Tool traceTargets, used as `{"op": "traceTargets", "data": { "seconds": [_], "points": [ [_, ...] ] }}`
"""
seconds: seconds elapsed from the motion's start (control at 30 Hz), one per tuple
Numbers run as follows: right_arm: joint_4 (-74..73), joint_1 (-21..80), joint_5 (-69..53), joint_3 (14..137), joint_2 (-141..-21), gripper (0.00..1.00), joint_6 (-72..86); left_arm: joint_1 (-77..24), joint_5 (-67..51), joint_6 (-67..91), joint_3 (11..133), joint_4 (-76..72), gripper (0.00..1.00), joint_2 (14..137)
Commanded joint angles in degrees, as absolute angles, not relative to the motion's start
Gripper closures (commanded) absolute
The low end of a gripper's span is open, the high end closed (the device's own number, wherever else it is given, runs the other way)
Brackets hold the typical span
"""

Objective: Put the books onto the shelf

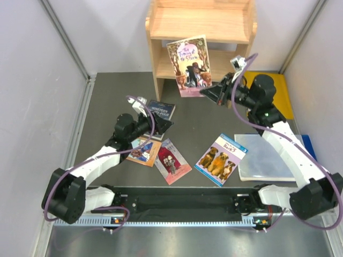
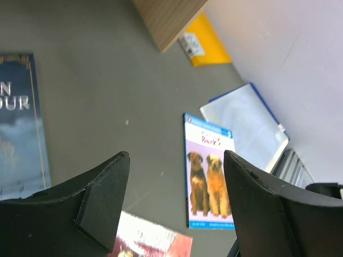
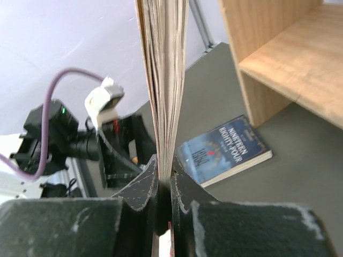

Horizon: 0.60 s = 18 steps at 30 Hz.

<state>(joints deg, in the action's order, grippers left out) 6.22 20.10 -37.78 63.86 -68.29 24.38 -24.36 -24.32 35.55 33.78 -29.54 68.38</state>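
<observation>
Right end effector (image 3: 165,172) pinched tight on lower edge of pink-covered book (image 1: 188,63). Book is upright, long axis near vertical, cover facing back toward the arm bases. Shelf (image 1: 214,27) lies just beyond and left of that end effector, lower tier opening right behind the book; contact cannot be told. Right arm is clearly the nearer one. Left end effector (image 2: 177,158) wide, holding nothing, over the surface (image 2: 107,80), dark blue book (image 2: 19,134) just beside it.

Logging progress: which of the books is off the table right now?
The pink-covered book, pinched upright in the right gripper in front of the shelf. All others lie flat on the table.
</observation>
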Motion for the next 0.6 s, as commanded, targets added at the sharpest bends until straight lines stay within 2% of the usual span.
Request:
{"op": "traceTargets", "data": {
  "seconds": [0.0,0.23,0.4,0.57],
  "points": [
    [-1.8,20.3,-34.5,74.9,-72.9,1.00,20.1,-24.4,-24.7,34.3,30.9,-28.9,0.25,68.2],
    [-7.4,20.3,-30.2,92.3,-80.1,1.00,19.5,-24.6,-26.9,36.2,25.7,-32.1,0.24,69.8],
    [-7.0,20.3,-29.8,99.6,-82.7,1.00,20.2,-24.7,-27.5,36.5,23.1,-33.1,0.23,70.2],
    [-17.1,20.0,-27.9,118.3,-91.7,1.00,21.5,-25.0,-27.9,37.0,21.0,-34.6,0.23,70.5]
  ]
}}
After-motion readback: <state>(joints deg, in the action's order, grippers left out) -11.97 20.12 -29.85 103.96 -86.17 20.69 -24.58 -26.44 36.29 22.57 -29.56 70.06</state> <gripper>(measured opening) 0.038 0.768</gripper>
